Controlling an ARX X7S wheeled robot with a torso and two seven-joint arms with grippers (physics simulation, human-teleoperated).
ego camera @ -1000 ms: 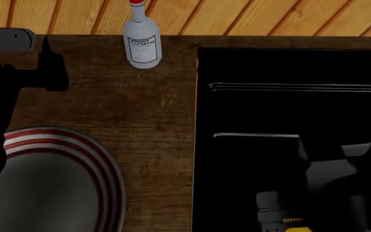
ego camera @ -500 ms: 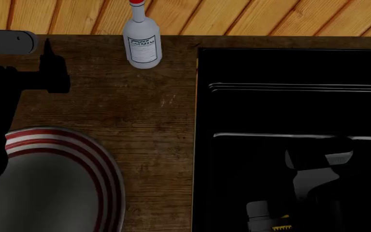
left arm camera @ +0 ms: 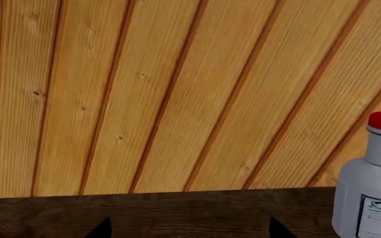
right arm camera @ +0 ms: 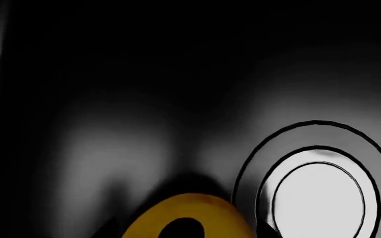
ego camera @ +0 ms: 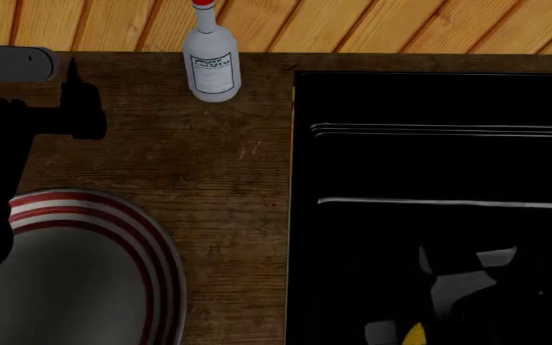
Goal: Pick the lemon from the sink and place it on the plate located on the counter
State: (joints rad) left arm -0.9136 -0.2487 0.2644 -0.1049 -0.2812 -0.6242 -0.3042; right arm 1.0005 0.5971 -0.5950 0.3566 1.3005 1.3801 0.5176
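Over the last second the right arm had sunk deeper into the sink (ego camera: 430, 158), its grey housing sliding toward the lower edge of the head view until only a pale fragment showed beside the lemon (ego camera: 413, 334); by this judgement the reach was closing on the pick, with the lift and the carry to the plate (ego camera: 75, 280) yet to come. The lemon lay on the basin floor just beside the round drain (right arm camera: 317, 191), and in the right wrist view its smooth, bright yellow curve (right arm camera: 190, 215) filled the near edge, a dark patch on it. Whether the right gripper (ego camera: 391, 334) was spread or closed could not be told, since its fingers never showed clearly against the black. The left gripper (ego camera: 70, 100) hung over the counter (ego camera: 218, 180) apart from everything, two dark fingertips (left arm camera: 101, 229) held wide with nothing between them. The sink was glossy black with thin pale edge lines; the counter was dark, coarse wood grain; the wall (left arm camera: 177, 89) behind was lighter orange slats. A white bottle (ego camera: 210, 61) with a red cap stood at the back, and the grey plate carried red and white rim stripes.
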